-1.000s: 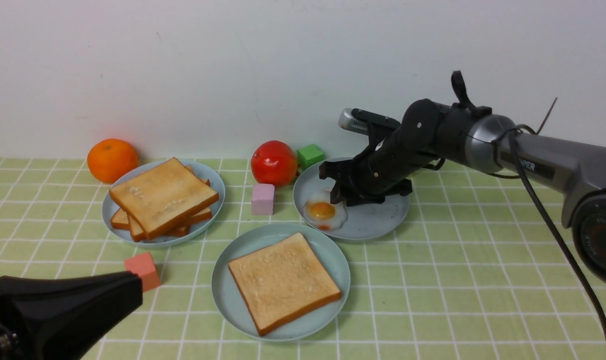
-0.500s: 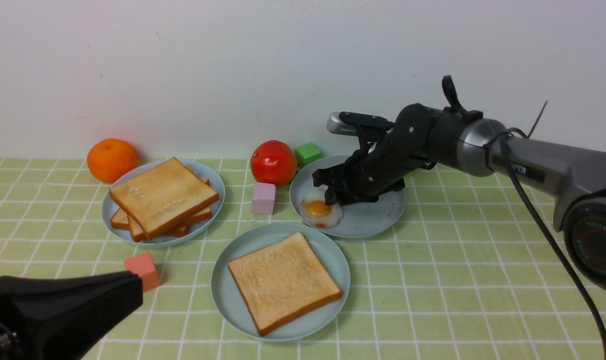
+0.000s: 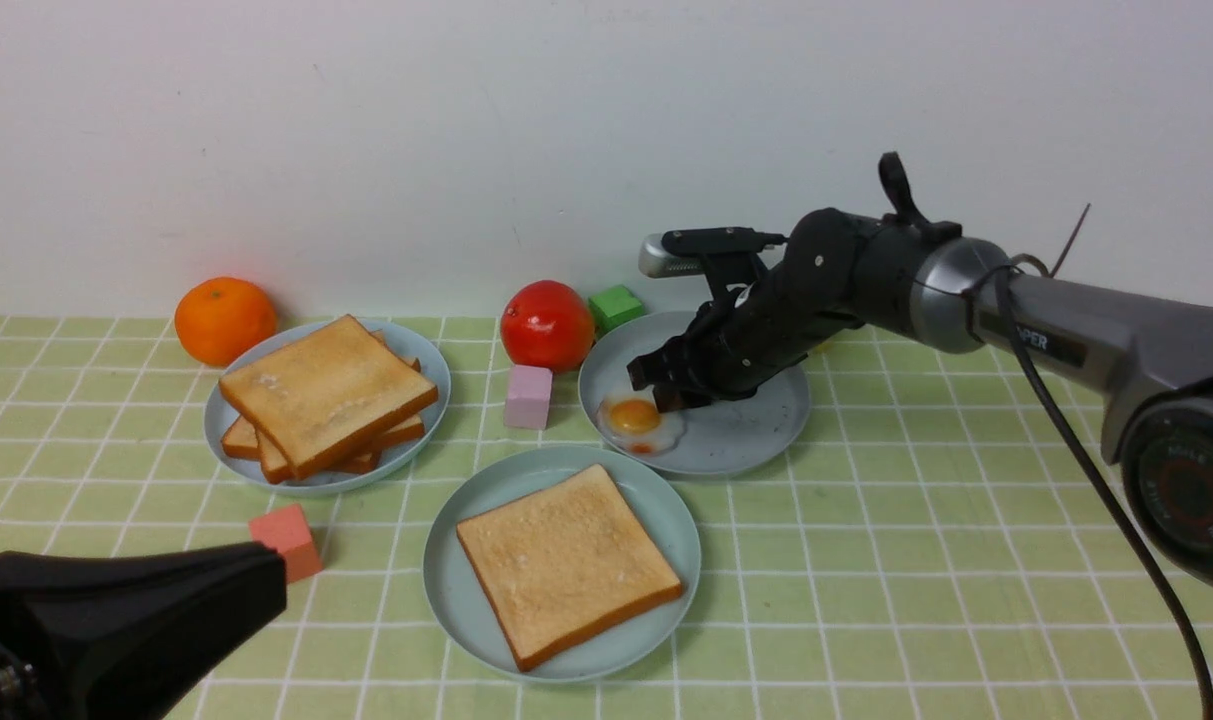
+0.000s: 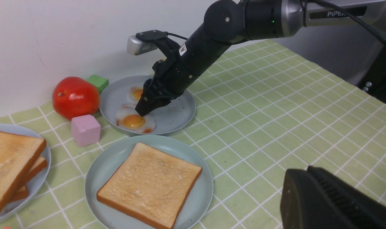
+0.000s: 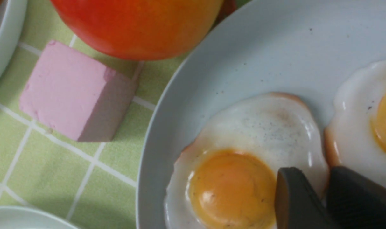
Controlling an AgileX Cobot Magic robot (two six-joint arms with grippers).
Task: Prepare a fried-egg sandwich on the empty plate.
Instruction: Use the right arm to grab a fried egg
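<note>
Plainly, the word "PIPER" [image 4: 331,13] is printed in white on the right arm [image 3: 946,290]; smaller lettering on its joint cannot be read. The bench [image 3: 916,560] wears a light green cloth [image 3: 866,630] with a white grid, and a bare pale wall [image 3: 366,150] stands behind.

The teal plate [image 3: 446,575] sits mid-bench, nearest the robot, with one slice [image 3: 566,560] lying flat on it. Behind it and to the right, the grey plate [image 3: 756,445] holds the egg [image 3: 638,420] at its near left edge, with a second egg [image 4: 136,93] just beside it under the arm. The right jaws reach down there, narrowed to a slit on the egg's white rim, one of the fingertips [image 5: 294,197] over its yolk side; the egg lies on the plate. The left jaws, low at the near left on the left arm [image 3: 126,620], are closed together.

A tomato [image 3: 547,325], a pink block [image 3: 527,396] and a green block [image 3: 616,306] crowd the grey plate's left side. Farther left are a toast stack [image 3: 326,395] on a third plate [image 3: 430,365], an orange [image 3: 225,320] and a red block [image 3: 288,540].
</note>
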